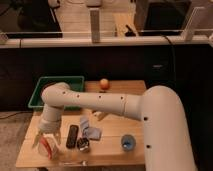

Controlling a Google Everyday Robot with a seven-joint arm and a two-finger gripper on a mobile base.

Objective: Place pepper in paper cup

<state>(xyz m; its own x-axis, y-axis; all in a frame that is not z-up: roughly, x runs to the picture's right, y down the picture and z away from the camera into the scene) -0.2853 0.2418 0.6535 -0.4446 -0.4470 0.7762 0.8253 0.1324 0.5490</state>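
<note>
My gripper (pixel 47 143) points down at the table's front left corner, right over the off-white paper cup (pixel 51 152). Its two fingers (pixel 36 141) are spread apart, one on each side of the cup. The slim red-orange pepper (pixel 46 145) lies slanted between the fingers at the cup's mouth, and neither finger seems to touch it. The cup's far side is partly hidden by the gripper.
A black remote-like bar (pixel 72 136) lies just right of the gripper, next to a small dark can (pixel 83 145) and a blue-white cloth (pixel 90 129). A small blue cup (pixel 128 143) stands at the front right, an orange fruit (pixel 103 83) at the back, and a green bin (pixel 37 93) at the back left. The wooden table's (pixel 115 155) front edge is close to the cup.
</note>
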